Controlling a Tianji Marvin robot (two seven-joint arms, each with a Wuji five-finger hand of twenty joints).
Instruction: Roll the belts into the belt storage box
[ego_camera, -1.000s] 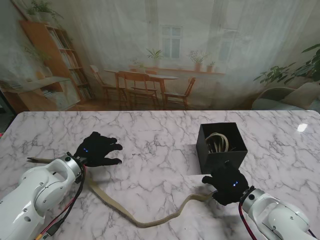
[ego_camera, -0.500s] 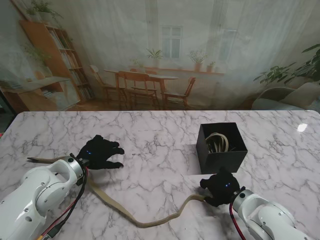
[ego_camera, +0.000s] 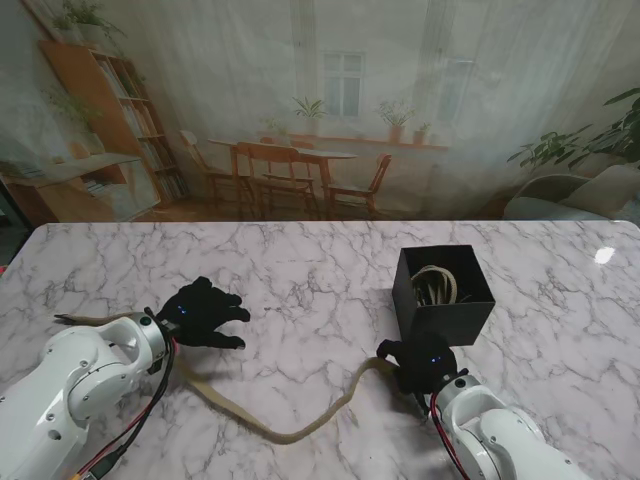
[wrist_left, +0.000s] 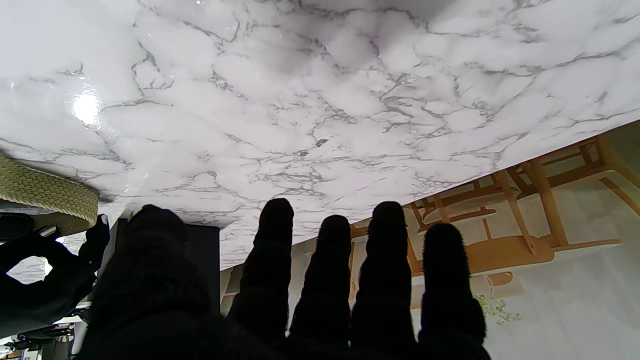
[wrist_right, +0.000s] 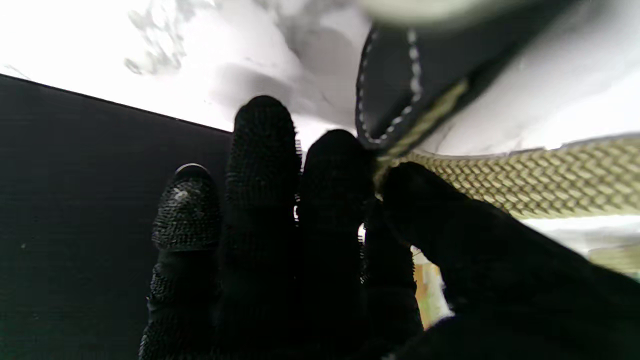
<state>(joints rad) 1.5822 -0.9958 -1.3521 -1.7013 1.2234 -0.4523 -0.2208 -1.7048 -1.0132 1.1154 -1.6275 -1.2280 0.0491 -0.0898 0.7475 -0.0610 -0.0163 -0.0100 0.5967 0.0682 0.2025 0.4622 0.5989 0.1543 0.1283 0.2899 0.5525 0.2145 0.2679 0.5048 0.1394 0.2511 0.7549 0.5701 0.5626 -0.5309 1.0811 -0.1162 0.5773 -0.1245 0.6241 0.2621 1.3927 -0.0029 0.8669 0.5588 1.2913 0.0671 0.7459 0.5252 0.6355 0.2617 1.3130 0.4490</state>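
The right hand (ego_camera: 421, 361) has slid leftward and closer to the box (ego_camera: 443, 292) over the last second, dragging the end of the belt (ego_camera: 300, 425) with it, so the strap now bows up in a sharper curve across the bench (ego_camera: 320, 270). To me that looks like the start of gathering the belt for rolling. Its fingers (wrist_right: 260, 150) are pinched on the belt's end, where a dark stitched tab meets the woven part. The left hand (ego_camera: 203, 313) has barely shifted; it hovers with fingers spread, holding nothing. The belt is a flat, tan, braided strap lying on the bench from under the left arm to the right hand. Another belt (ego_camera: 435, 284) is already coiled in the box.
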